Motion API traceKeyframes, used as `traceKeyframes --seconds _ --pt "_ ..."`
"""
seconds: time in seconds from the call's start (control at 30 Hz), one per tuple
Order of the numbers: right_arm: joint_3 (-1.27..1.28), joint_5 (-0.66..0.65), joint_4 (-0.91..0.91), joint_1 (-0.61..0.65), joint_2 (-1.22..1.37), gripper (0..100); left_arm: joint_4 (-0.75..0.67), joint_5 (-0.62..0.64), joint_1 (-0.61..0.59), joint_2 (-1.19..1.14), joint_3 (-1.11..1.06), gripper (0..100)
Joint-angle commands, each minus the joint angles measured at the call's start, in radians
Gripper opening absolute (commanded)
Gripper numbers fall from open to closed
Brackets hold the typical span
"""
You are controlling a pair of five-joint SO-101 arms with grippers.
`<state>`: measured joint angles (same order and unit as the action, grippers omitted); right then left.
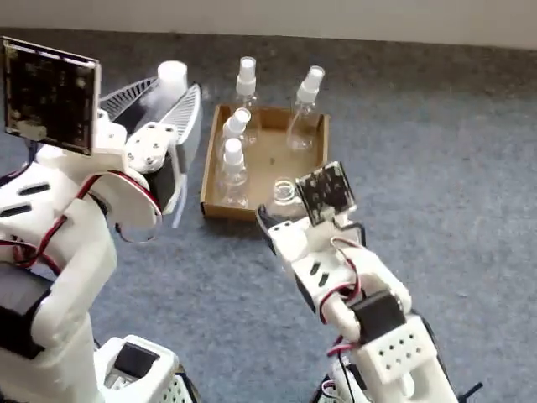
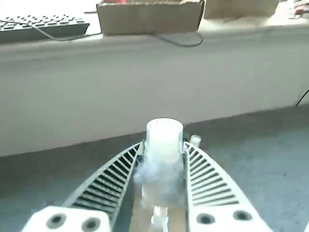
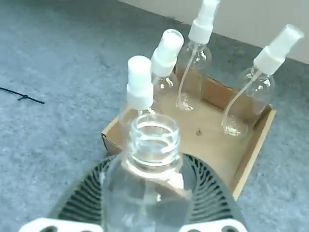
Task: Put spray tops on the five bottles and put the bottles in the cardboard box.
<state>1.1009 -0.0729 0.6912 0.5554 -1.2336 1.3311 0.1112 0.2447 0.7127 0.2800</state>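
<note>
left tool [image 2: 164, 146] clamps a spray top [image 2: 164, 133], its stem blurred; right tool [image 3: 152, 163] grips an uncapped bottle [image 3: 153, 137], base cut off

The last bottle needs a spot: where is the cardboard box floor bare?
Bare: the cardboard box floor's middle and near-right part, between the two capped bottles along its left wall and the far-right capped bottle. Crowded: the left wall and far edge.

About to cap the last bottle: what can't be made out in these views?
1. Left wrist view: the spray top in the left claw has its lower end blurred and cut off at the edge.
2. Right wrist view: the uncapped bottle in the right claw loses its base at the edge; in the high view the right arm covers it, so whether it rests in the cardboard box is unclear.
</note>
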Motion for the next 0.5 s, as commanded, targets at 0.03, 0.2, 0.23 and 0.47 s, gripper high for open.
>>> traceKeyframes --seconds 0.03,0.2,0.23,0.47 --pt "0.024 0.009 -0.038 0.022 -0.099 0.4 -0.213 0.104 0.104 0.008 -0.005 0" --pt "0.024 0.011 -0.038 0.038 -0.145 0.4 -0.413 0.107 0.179 0.002 -0.177 0" --pt "0.025 0.011 -0.038 0.036 -0.153 0.4 -0.453 0.107 0.199 0.002 -0.209 0" --pt "0.071 0.011 -0.073 0.036 -0.165 0.4 -0.671 0.103 0.295 0.002 -0.337 0"
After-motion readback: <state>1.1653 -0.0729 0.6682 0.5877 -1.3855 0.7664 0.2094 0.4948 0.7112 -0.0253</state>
